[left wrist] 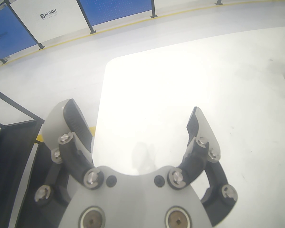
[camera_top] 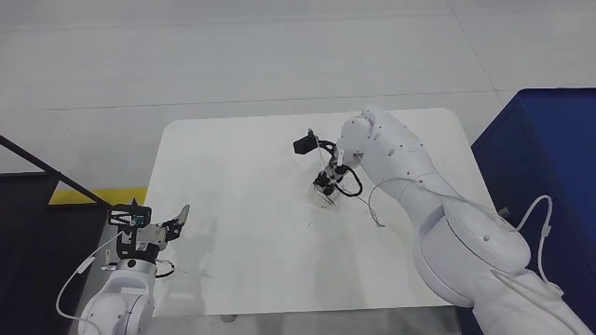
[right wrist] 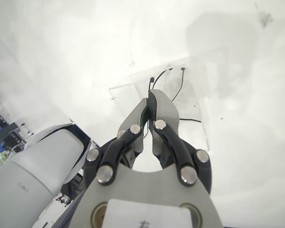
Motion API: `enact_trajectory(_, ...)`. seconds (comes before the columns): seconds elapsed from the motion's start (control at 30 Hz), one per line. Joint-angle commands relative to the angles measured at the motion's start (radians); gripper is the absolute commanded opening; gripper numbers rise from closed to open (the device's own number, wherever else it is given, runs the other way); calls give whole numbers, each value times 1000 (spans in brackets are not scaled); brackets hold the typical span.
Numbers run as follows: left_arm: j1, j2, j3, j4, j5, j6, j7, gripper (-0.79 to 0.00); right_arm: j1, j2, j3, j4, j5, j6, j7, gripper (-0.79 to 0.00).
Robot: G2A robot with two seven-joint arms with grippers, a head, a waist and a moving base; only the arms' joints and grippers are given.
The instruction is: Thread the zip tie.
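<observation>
Your right arm stretches in from the near right corner of the counter [camera_top: 251, 251], elbow bent and wrist turned down. It puts the right end effector [right wrist: 149, 96] about the middle of the counter, a little toward the far edge. Its fingers [right wrist: 165, 110] are pressed together on a black zip tie [right wrist: 151, 80]. The tie's head pokes out just past the fingertips, and the strap runs back between the pads.

The right end effector hangs over a clear tray [right wrist: 192, 131] that lies flat on the counter. Other ties [right wrist: 180, 81] lie loose in the tray. From above, the tray [camera_top: 322, 199] sits just under the wrist.

Your left arm is low at the near left corner, with its forearm off the counter's edge. The left end effector [left wrist: 133, 112] points across the counter toward the far edge and sits at the left edge, well apart from the tray. Its fingers [left wrist: 73, 119] are spread wide with nothing between them.
</observation>
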Motion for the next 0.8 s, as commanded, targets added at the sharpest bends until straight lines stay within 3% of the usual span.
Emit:
enact_trajectory(0.0, 0, 0, 0, 0, 0, 0, 0, 0, -8, 23, 12, -28, 67, -16, -28, -785)
enact_trajectory(0.1, 0, 0, 0, 0, 0, 0, 0, 0, -27, 84, 21, -111, 187, -30, -42, -785)
enact_trajectory(0.23, 0, 0, 0, 0, 0, 0, 0, 0, -76, 200, 12, -326, 381, 7, -5, -785)
enact_trajectory(0.3, 0, 0, 0, 0, 0, 0, 0, 0, -88, 223, 18, -365, 431, 6, -5, -785)
enact_trajectory(0.53, 0, 0, 0, 0, 0, 0, 0, 0, -92, 223, 18, -368, 429, 9, -12, -785)
enact_trajectory(0.63, 0, 0, 0, 0, 0, 0, 0, 0, -136, 229, 18, -443, 457, 4, -8, -785)
enact_trajectory(0.77, 0, 0, 0, 0, 0, 0, 0, 0, -169, 291, 21, -593, 578, 36, 24, -785)
